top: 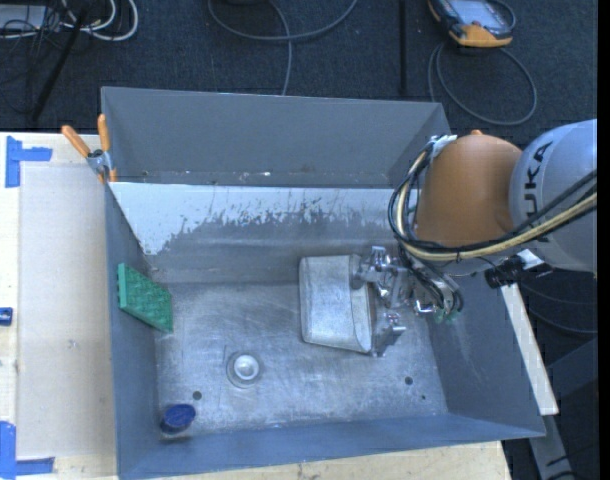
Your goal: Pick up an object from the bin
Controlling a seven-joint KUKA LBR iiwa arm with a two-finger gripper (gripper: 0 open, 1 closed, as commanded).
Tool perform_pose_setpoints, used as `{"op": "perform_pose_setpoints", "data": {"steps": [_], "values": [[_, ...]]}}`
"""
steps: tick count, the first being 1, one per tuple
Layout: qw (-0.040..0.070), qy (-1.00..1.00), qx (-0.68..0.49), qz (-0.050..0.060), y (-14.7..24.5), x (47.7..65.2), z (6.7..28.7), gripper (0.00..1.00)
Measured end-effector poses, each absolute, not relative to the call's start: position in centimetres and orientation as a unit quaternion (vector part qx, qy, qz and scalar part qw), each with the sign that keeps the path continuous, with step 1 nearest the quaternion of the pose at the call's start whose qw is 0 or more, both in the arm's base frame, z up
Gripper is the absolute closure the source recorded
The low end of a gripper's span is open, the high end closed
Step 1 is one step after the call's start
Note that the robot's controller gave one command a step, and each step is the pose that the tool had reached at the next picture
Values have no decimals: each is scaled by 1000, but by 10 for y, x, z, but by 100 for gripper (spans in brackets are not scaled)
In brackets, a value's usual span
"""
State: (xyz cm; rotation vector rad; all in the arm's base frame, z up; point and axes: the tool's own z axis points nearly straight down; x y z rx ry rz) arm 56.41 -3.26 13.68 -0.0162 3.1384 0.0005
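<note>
Bin point(265, 138): grey metal, nearly bare.
Claw point(382, 308): at grey box point(330, 303) right edge; I cannot tell its opening.
Risk: wide box may slip.

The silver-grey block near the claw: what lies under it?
Only the bin floor shows around the silver-grey block. Anything beneath it is covered. The claw is at its right edge.

Grey block point(333, 303), green pad point(145, 298), blue cap point(178, 418).

Single camera, high above bin point(285, 138), angled obliquely; arm point(545, 198) at frame right.
</note>
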Motion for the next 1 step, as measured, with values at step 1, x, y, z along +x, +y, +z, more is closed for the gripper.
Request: {"op": "perform_pose_setpoints", "data": {"steps": [1], "values": [[-2, 993, 121, 0, -39, 543, 116, 0]]}}
